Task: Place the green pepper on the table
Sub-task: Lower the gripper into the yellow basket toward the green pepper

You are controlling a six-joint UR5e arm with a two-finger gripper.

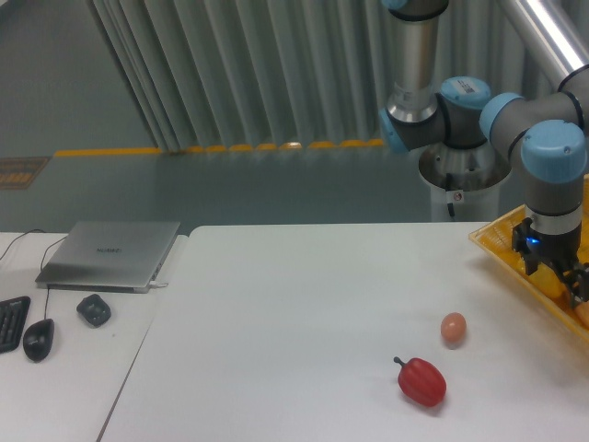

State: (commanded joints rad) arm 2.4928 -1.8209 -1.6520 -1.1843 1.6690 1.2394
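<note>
Camera view, fixed, looking across the table. White tabletop runs from its left edge, which butts against a second white desk, out past the right frame edge. Back edge is a straight line below the grey-green floor. Wide bare stretch across the left and middle of the table; only the right part holds things.

Yellow tray sits at the far right, angled, cut off by the frame. Arm comes down from the top right; the gripper hangs over the tray, fingers dark and partly cropped. The jaws are apart; cannot tell whether anything is between them. Yellow shapes in the tray behind the fingers, too blurred to name.

Counts: one red pepper with a dark stem pointing up-left, near the front edge; one egg, tan, just up and right of it, apart from it and from the tray. On the desk: one closed laptop, one black mouse, one small dark object between them, one keyboard corner at the left edge.

Green pepper: not visible anywhere in this view. It is not on the open table surface; if it is in the tray, it is hidden by the gripper or cropped by the frame edge.
</note>
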